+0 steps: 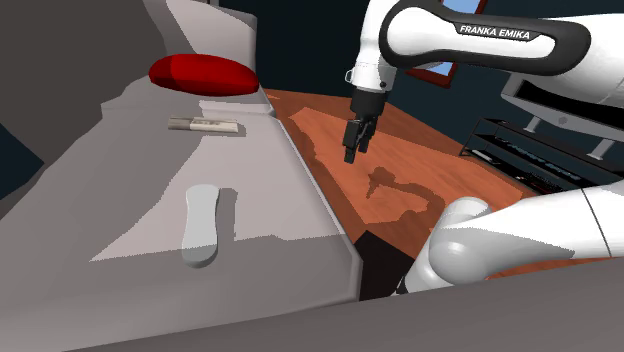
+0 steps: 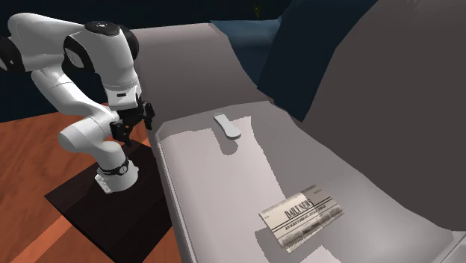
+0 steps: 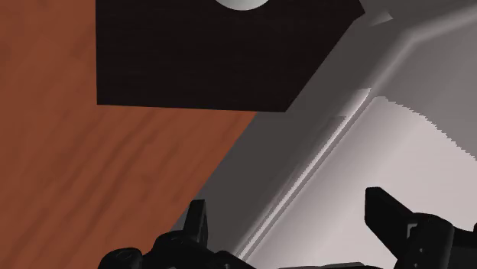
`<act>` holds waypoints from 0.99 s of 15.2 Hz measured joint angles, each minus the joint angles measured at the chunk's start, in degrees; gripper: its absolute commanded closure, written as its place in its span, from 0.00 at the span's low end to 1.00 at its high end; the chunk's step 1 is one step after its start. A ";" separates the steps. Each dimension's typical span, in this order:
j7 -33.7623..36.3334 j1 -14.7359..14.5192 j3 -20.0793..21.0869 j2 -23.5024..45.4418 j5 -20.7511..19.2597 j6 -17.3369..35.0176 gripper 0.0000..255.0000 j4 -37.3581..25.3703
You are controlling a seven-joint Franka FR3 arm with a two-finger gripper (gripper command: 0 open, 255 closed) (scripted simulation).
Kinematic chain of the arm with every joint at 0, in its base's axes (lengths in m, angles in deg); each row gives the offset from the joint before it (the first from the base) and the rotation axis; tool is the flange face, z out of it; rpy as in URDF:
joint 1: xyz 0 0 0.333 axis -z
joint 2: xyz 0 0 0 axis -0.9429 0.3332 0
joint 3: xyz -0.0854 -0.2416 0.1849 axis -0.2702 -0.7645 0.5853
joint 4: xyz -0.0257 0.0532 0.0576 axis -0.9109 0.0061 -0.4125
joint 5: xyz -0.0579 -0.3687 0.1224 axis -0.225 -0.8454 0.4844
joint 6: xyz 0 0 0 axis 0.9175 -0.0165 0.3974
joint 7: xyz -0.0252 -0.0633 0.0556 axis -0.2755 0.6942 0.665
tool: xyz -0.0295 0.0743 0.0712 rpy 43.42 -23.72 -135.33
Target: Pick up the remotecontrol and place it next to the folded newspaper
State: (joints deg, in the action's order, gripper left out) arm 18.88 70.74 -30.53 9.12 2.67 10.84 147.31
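My tool hangs fingers-down over the wooden floor, just off the front edge of the grey sofa seat, and touches nothing. In the wrist view its two fingers stand well apart with nothing between them. Below them lie the floor, the sofa's rounded edge and the dark base plate of my stand. Finding: the tool is empty and set to receive. The remote control, drawn pale grey, lies flat on the seat, set back from the front edge and running roughly along it, ungrasped. The folded newspaper lies farther along the same seat, well apart from the remote and near a red cushion. Bare seat surrounds the newspaper, so there is room to set something beside it. Assessment: the task stands at the approach, and the pick has not yet been made. The open stance suits coming down on the remote across its narrow width. To do that, I judge the tool must first cross the sofa edge and turn to match the remote's line. Risk noted: the remote sits low, so the fingertips may press into the seat.
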 measured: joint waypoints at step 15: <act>30.82 -0.81 20.12 9.07 11.51 9.69 0.00 -3.60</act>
State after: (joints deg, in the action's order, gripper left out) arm 49.70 69.93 -10.41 18.19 14.18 20.53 143.71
